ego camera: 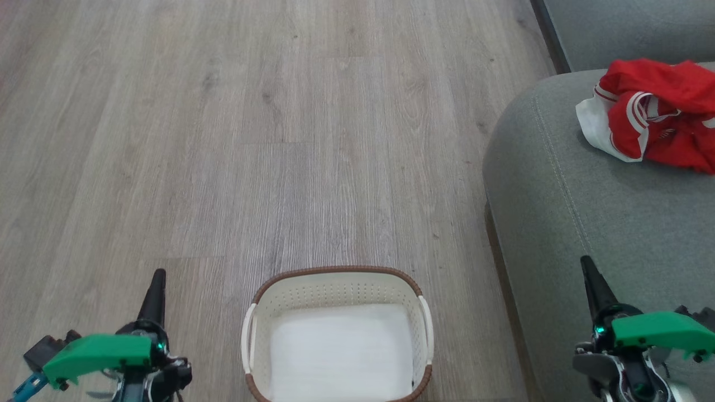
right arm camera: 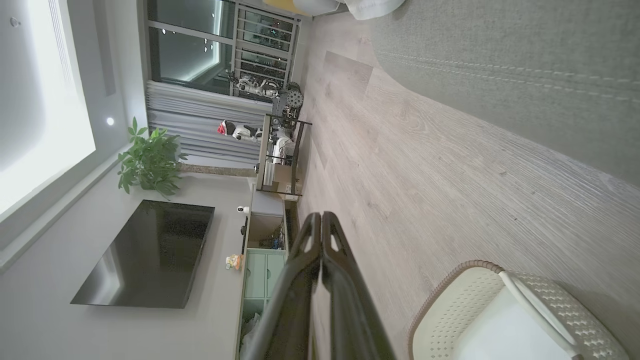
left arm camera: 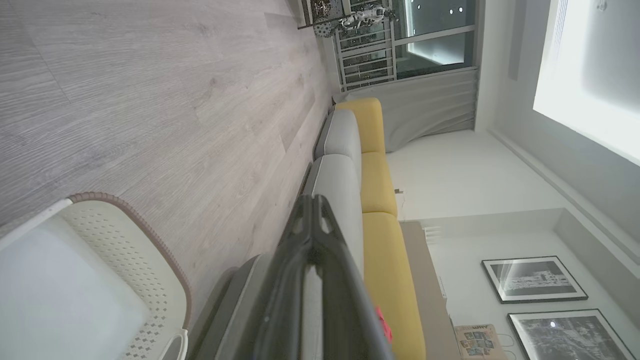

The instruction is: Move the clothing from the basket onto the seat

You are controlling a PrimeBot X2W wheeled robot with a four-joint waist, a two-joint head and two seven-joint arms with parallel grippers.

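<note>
Floor first: pale grey wood-plank floor spreads across the head view, with the big grey-green fabric sofa seat, stitched seam and all, on its right. At bottom centre stands the small oval white perforated plastic basket with the brown woven rim, on the floor near the seat. Inside it lies a flat white liner, with no red to be seen.

The red sports clothing with white trim sits bunched on the seat at the far right, well apart from the basket and cut off by the picture's edge.

Left fingers are pressed together, gripping nothing, low to the basket's left. Right fingers are likewise tip to tip and empty, over the seat's near part. The heap lies ahead and slightly right of the right fingers, so that arm is clearly nearer. The left arm would have to cross the basket to reach it. By my reading the job looks unfinished, and a reach is still called for.
</note>
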